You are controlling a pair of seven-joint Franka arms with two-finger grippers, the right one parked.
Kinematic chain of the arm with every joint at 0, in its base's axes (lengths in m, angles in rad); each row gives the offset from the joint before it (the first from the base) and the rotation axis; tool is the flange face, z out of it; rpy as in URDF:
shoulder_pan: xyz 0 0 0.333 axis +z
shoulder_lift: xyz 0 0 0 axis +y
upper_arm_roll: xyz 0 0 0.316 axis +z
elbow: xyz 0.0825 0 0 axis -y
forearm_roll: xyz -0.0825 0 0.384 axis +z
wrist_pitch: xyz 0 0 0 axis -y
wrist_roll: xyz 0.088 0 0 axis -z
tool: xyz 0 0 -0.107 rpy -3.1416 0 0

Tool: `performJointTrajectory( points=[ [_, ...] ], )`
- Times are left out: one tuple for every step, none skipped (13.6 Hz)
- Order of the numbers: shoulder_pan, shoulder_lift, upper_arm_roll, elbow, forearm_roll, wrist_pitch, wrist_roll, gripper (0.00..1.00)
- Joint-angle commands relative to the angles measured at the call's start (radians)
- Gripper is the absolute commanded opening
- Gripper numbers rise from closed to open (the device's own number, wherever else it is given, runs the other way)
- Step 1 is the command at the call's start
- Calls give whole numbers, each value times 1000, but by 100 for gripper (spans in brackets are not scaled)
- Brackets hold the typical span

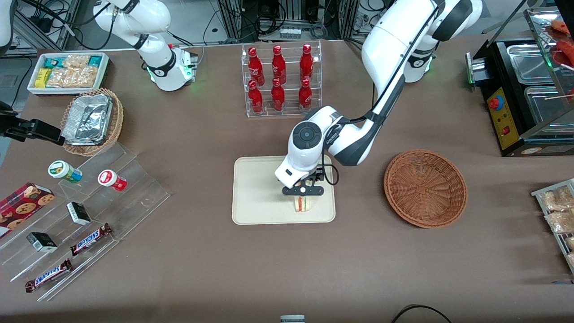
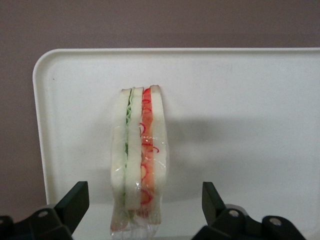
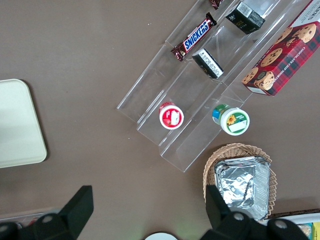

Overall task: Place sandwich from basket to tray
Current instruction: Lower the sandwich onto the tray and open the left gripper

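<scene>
The sandwich [image 1: 303,204] stands on its edge on the cream tray [image 1: 255,193], near the tray's corner closest to the front camera and toward the reddish-brown basket [image 1: 425,188]. The basket holds nothing. My left gripper [image 1: 303,196] is just above the sandwich, open. In the left wrist view the sandwich [image 2: 140,160] stands between the two black fingers [image 2: 75,200], which are wide apart and clear of it on both sides; the tray [image 2: 240,100] lies under it. A corner of the tray [image 3: 17,125] also shows in the right wrist view.
A clear rack of red bottles [image 1: 280,80] stands farther from the front camera than the tray. A stepped acrylic stand with snacks [image 1: 89,215], a tan basket with foil container [image 1: 92,121] and a white snack box [image 1: 67,72] lie toward the parked arm's end. A black appliance [image 1: 524,98] lies toward the working arm's end.
</scene>
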Motion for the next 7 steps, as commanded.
performJointTrajectory(
  points=[
    [-3, -57, 13, 16, 2, -90, -16, 100],
    [12, -75, 13, 23, 2, -119, -16, 100],
    [28, -96, 15, 21, 2, -148, -13, 100],
    [49, -118, 15, 20, 2, -182, 0, 100],
    [90, -139, 13, 15, 2, -212, 16, 100],
    [124, -162, 10, 12, -3, -237, 52, 100],
    [153, -184, 10, 10, -13, -268, 92, 100]
  ],
)
